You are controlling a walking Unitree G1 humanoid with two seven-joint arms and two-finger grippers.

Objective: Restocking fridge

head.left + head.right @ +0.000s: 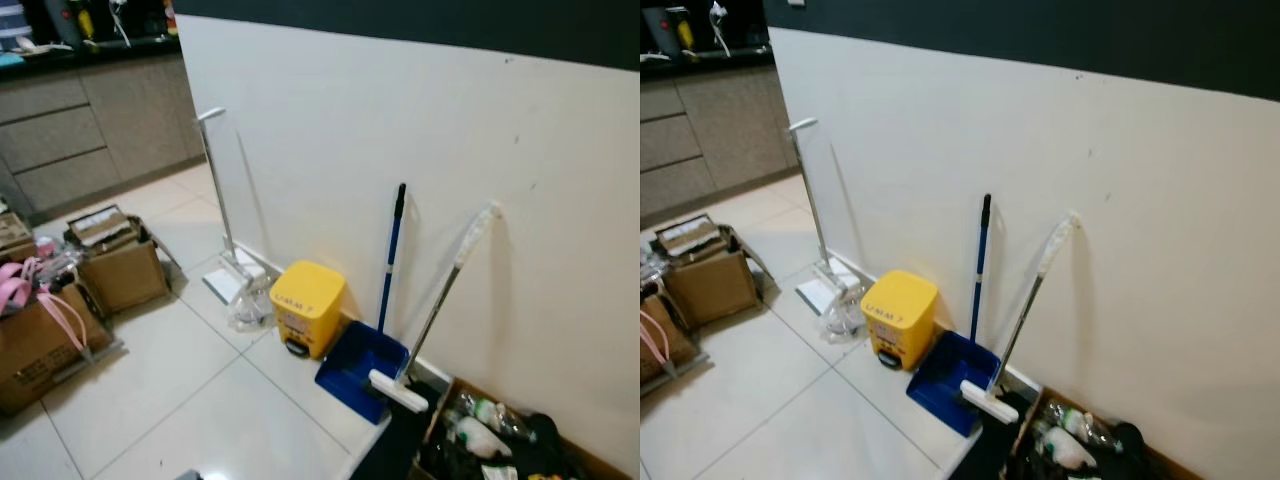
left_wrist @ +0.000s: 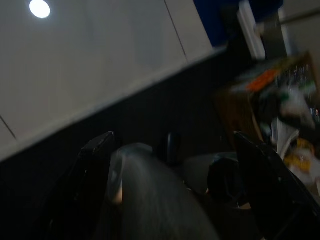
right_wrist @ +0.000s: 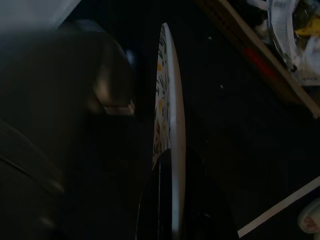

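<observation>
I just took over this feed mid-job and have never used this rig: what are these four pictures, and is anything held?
The two wide pictures come from the humanoid's head camera, looking down at a tiled floor by a white wall. There stand a yellow pedal bin, a blue dustpan, a white mop and cardboard boxes. The two dark pictures come from wrist cameras. The right pincer grips a flower-patterned plate seen edge-on. The left pincer hangs open, empty, near a box of bottles. The pictures show no fridge.

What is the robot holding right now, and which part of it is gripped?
The right hand grips a patterned plate by its rim, seen edge-on. The left hand looks open and holds nothing.
</observation>
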